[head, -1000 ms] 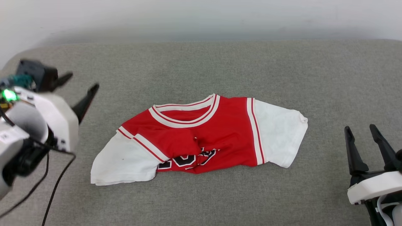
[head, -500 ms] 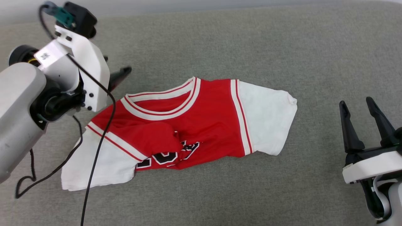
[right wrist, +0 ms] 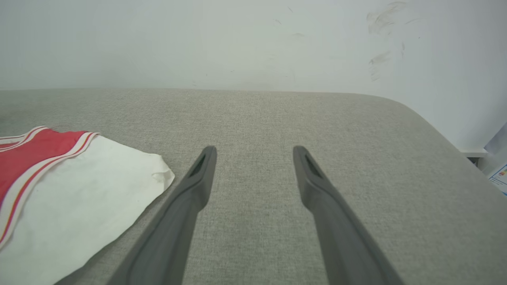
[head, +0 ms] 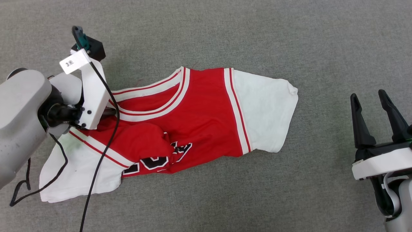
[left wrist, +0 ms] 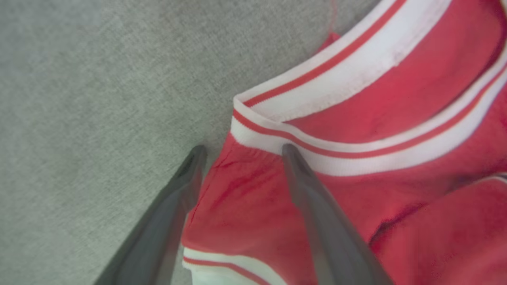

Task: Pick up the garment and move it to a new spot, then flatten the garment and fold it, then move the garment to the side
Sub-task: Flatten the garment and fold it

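- left gripper (left wrist: 243, 152): fingers spread wide, clamping nothing; one tip over grey cushion (head: 225, 32), the other over red cloth; the shoulder edge of the garment (head: 199, 119) lies between them, just beside the collar trim (left wrist: 348, 75)
- right gripper (head: 368, 95): fingers parted, empty; white sleeve (head: 264, 109) near, not touching
- garment lies crumpled on the cushion; lower half bunched over the lettering
- judgement: pick-up not yet made; moving, flattening, folding and setting aside all remain
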### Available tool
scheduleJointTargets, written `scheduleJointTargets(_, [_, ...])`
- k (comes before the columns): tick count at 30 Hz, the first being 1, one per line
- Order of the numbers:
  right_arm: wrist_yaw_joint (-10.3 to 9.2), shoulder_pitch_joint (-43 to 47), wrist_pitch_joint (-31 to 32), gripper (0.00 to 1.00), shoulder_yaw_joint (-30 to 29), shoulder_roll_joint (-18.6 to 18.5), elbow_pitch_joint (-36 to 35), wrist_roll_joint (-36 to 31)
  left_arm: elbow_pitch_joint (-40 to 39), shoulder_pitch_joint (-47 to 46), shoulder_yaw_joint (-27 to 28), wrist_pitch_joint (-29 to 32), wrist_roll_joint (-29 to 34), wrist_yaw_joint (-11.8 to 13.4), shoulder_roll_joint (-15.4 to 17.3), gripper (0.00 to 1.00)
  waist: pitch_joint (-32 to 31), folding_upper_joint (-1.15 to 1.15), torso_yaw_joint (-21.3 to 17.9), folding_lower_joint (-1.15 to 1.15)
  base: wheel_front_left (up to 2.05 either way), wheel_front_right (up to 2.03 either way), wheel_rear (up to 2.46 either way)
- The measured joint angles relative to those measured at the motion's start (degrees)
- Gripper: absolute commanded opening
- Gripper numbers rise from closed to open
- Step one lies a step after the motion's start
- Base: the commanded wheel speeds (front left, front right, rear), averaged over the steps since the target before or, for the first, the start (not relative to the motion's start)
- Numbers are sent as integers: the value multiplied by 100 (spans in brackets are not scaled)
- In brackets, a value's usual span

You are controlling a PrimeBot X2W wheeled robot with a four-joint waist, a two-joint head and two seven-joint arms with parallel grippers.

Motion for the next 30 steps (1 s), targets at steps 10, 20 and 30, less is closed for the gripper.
scheduleJointTargets(10, [1, -147, -43, 100, 77, 1, 134, 1, 333, 83, -42, -126, 127, -162, -202, 0, 19, 0, 15, -1, 0, 0, 0])
scheduleJointTargets(20, [0, -40, -68, 100, 42, -34, 294, 0, 180, 256, -89, -1283, 625, -334, -379, 0, -421, 0, 191, 0, 0, 0, 0])
scheduleJointTargets(30, [1, 242, -66, 100, -92, 23, 286, -2, -1221, -225, 162, -2090, 1292, -168, 137, 0, -938, 0, 535, 0, 0, 0, 0])
